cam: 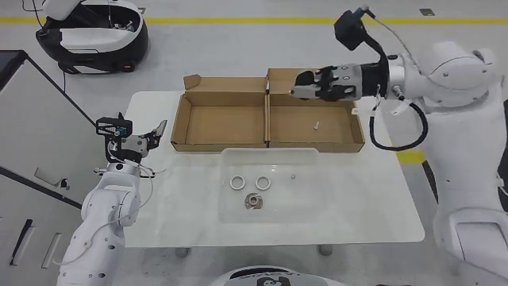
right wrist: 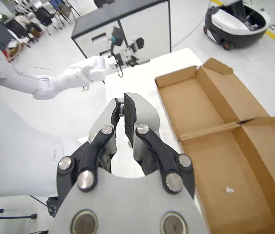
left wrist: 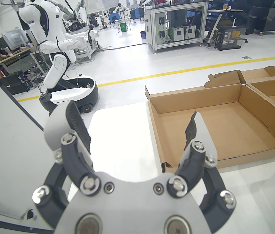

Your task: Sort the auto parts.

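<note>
Two open cardboard boxes stand side by side at the back of the white table: the left box point(cam: 218, 119) point(left wrist: 225, 122) is bare inside, and the right box point(cam: 333, 131) point(right wrist: 249, 171) holds one small white part point(cam: 316, 125) point(right wrist: 229, 190). My right gripper point(cam: 295, 87) point(right wrist: 122, 99) hovers over the right box's back left corner, shut on a small threaded bolt point(right wrist: 120, 108). In front of the boxes, a clear tray point(cam: 317, 199) holds two white rings point(cam: 236, 182) point(cam: 263, 182), a metal part point(cam: 254, 201) and a tiny piece point(cam: 293, 177). My left gripper point(cam: 155, 131) point(left wrist: 132, 109) is open and holds nothing, just left of the left box.
A parked robot on a black-and-white wheeled base point(cam: 95, 40) stands on the floor beyond the table's back left corner. A black-framed cabinet point(cam: 32, 111) sits close to the table's left side. Bare table lies in front of the tray and to its right.
</note>
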### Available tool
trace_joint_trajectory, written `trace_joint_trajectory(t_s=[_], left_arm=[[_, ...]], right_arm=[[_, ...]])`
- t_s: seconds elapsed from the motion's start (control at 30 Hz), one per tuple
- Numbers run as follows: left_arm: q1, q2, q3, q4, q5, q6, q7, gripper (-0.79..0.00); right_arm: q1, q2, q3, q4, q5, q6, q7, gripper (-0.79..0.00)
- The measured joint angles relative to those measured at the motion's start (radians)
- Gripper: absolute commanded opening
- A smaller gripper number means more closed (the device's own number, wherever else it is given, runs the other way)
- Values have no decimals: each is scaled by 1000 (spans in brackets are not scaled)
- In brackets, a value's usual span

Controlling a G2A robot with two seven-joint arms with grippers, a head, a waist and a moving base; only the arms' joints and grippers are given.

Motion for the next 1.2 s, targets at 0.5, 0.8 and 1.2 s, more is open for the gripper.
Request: trace_joint_trajectory(t_s=[0.5, 0.8, 1.2], left_arm=[[0, 0, 0, 0, 0, 0, 0, 0], [0, 0, 0, 0, 0, 0, 0, 0], [0, 0, 0, 0, 0, 0, 0, 0]], right_arm=[[308, 125, -475, 190, -299, -12, -11, -785], [457, 143, -729, 359, -347, -63, -63, -785], [530, 103, -878, 507, -351, -117, -117, -785]])
